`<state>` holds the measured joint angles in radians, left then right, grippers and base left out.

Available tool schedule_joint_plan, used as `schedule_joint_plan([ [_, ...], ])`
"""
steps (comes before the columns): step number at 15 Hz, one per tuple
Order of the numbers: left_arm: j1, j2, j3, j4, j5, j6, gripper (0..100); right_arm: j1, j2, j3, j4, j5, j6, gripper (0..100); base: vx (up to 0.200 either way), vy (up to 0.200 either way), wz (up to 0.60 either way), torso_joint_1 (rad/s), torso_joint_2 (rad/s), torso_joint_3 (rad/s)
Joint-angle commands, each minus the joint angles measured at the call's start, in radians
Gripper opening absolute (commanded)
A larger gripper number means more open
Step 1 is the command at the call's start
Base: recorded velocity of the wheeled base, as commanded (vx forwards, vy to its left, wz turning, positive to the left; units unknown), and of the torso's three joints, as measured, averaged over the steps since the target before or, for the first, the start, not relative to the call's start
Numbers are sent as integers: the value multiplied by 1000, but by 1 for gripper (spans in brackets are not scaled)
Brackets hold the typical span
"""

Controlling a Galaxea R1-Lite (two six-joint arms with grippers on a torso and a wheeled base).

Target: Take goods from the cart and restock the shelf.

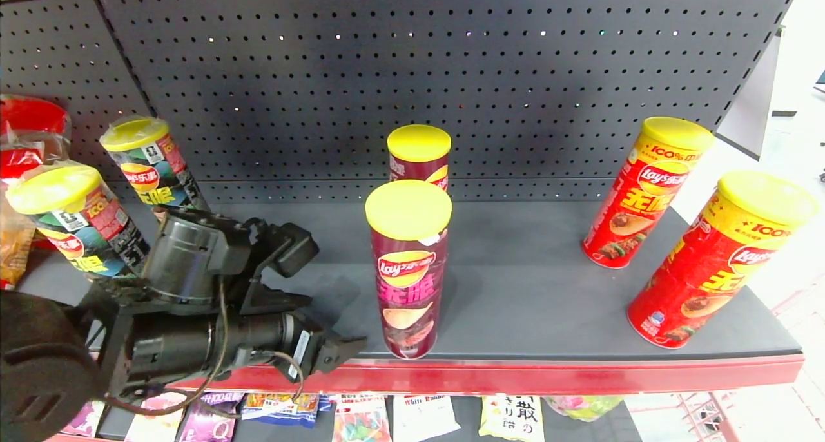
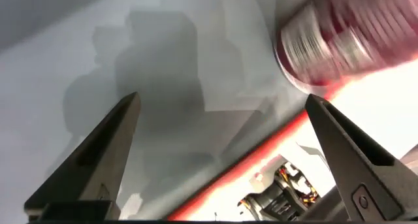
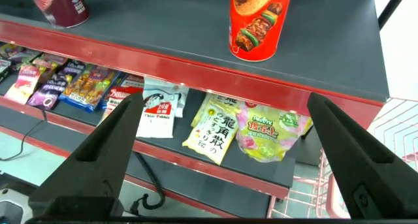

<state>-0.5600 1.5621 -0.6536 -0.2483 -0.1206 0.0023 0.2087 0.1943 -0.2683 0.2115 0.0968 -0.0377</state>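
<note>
**Crisp canister on the shelf's front edge; both claws open and empty**

Maroon cylindrical crisp canister with a yellow plastic lid (image 1: 408, 268) stands upright at the front of the grey metal shelf (image 1: 528, 300), just behind its red front lip (image 1: 580, 374). The left gripper (image 1: 345, 352) hovers at that lip, just to the robot's left of the canister; its fingers are spread wide with nothing between them. The right gripper (image 3: 225, 106) sits low in front of the shelf, its jaws also parted and empty; it faces flat snack packets (image 3: 215, 129) lying in a row on the lower shelf (image 3: 287, 178). Toward the right end, a red cylindrical canister with a yellow lid (image 1: 715, 261) stands near the lip; a second red canister (image 1: 644, 191) stands deeper in, apart from it. At the left end, two dark teal-and-black canisters wrapped in clear film (image 1: 74, 220) stand one behind the other. A second maroon canister (image 1: 419, 155) stands directly behind the first, close to the dark perforated back panel (image 1: 387, 75).
</note>
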Motion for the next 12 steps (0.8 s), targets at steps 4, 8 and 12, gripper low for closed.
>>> schedule_joint_plan([
  [4, 48, -689, 281, 216, 179, -50, 100, -20, 25, -15, 80, -26, -2, 100, 0, 0, 0, 0, 0, 0],
  [8, 374, -1050, 101, 842, 217, -61, 100, -172, 22, -19, 141, -123, -5, 100, 0, 0, 0, 0, 0, 0],
  [12, 594, -1237, 157, 939, 203, -119, 100, -351, -53, 0, 216, -127, -21, 100, 0, 0, 0, 0, 0, 0],
])
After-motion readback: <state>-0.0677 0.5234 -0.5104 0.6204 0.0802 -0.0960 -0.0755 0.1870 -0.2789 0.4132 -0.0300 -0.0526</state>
